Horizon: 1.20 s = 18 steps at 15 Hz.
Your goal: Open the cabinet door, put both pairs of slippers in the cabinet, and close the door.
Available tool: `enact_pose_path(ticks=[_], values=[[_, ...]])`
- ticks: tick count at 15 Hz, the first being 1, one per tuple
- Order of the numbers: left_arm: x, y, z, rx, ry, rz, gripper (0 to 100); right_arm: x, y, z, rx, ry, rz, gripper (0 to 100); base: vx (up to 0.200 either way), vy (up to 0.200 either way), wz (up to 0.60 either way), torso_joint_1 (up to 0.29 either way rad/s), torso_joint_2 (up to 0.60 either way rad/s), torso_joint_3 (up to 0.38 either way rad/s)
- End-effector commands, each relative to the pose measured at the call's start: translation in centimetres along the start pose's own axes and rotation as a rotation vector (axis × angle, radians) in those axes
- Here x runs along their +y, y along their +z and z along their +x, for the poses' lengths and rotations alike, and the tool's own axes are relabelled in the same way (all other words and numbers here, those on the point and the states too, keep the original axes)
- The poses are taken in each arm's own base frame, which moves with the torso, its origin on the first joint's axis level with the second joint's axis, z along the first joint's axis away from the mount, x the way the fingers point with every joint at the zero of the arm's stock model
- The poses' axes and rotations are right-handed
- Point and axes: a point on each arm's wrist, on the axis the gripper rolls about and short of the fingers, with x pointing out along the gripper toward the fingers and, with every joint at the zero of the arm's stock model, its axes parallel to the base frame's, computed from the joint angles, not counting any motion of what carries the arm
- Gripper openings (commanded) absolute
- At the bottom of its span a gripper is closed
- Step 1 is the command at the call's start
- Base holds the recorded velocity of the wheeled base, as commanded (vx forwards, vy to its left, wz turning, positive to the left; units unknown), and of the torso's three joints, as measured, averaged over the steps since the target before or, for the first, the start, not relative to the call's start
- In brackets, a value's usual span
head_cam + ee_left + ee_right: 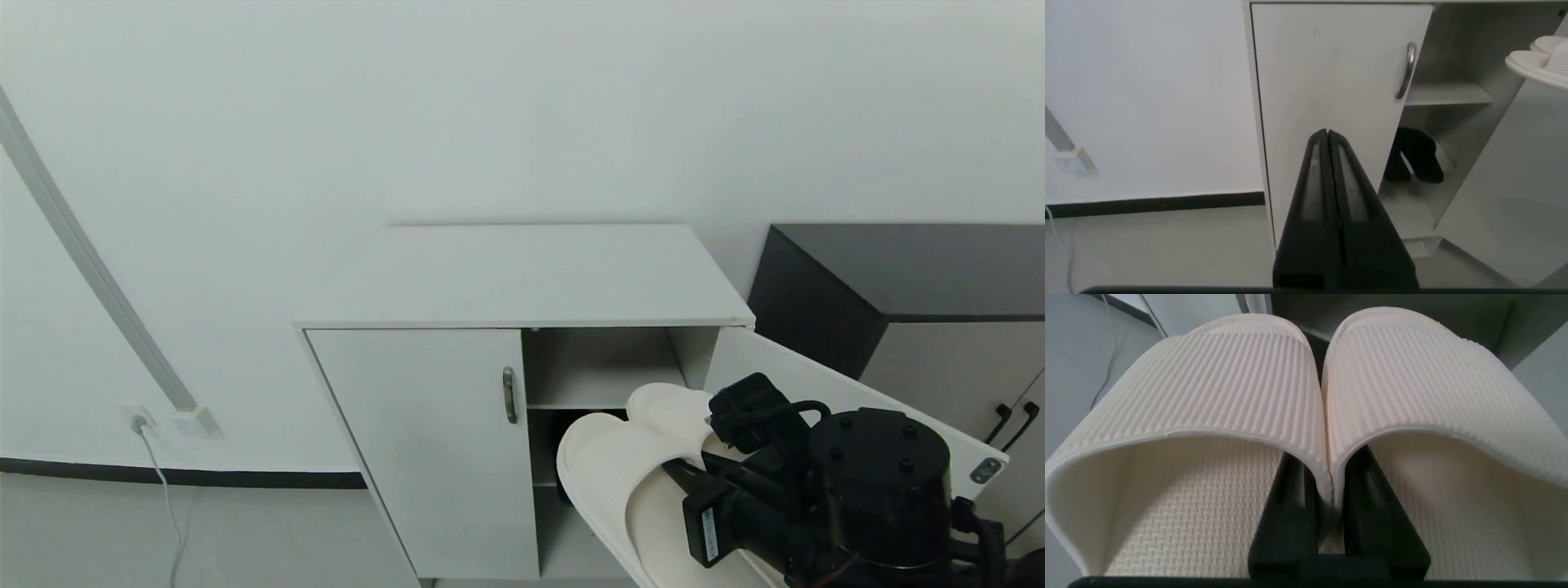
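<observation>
The white cabinet (522, 278) stands against the wall with its right door (857, 400) swung open and its left door (424, 441) shut. My right gripper (1327, 486) is shut on a pair of white slippers (629, 465), pinching their inner edges together, and holds them in front of the open compartment. The ribbed straps of the white slippers (1315, 384) face the wrist camera. A pair of black slippers (1417, 155) lies on the lower shelf inside. My left gripper (1327, 143) is shut on nothing, low in front of the left door.
A dark cabinet (898, 294) stands to the right, just behind the open door. A wall socket with a cable (143, 425) and a slanted conduit (82, 245) are on the wall to the left. Bare floor (1159, 245) lies in front of the cabinet.
</observation>
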Motion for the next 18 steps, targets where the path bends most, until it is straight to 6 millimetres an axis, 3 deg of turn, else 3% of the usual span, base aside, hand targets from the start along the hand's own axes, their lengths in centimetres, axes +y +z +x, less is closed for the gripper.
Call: enact_pose_path(ticks=[1,18], values=[[0.00,0.00,0.01,0.001,0.000,0.000,0,0.02,-0.03,0.02,0.001,0.000,-0.001,0,0.000,0.000,0.00,-0.227,0.53,0.315],[0.00,0.00,0.01,0.001,0.000,0.000,0,0.08,-0.73,0.42,0.005,-0.002,-0.004,0,0.000,0.000,0.00,-0.151,0.48,0.332]])
